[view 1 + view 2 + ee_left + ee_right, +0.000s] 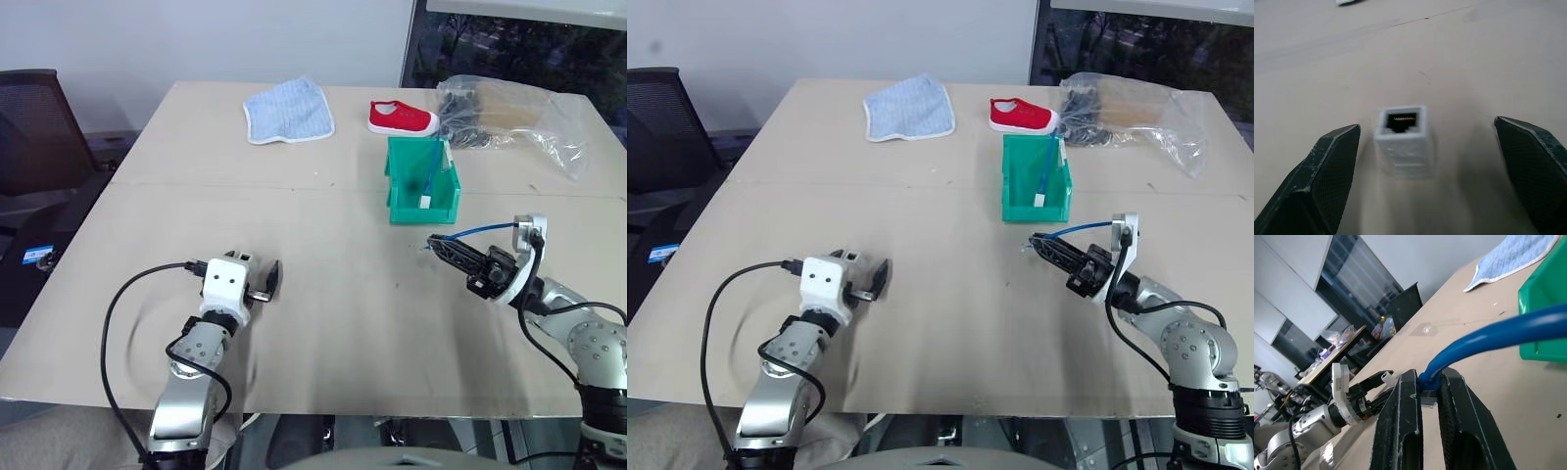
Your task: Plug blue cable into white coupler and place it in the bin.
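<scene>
I'm seeing bare table point(323, 294) lying open between both arms. The bin point(397, 196) is standing ahead of my right gripper point(436, 245), with a red shoe point(402, 118) and clear bag point(519, 117) crowding behind.

On the desk point(323, 323), the coupler point(1402, 139) lies near-left, between the fingers of the left tool point(257, 274). The right tool point(437, 244) is near-right, with the cable point(482, 231) running right from it. The bin point(421, 182) stands beyond, right of centre. Behind it lie a shoe point(401, 118), a cloth point(288, 111) to its left and a bag point(514, 119) far right
</scene>
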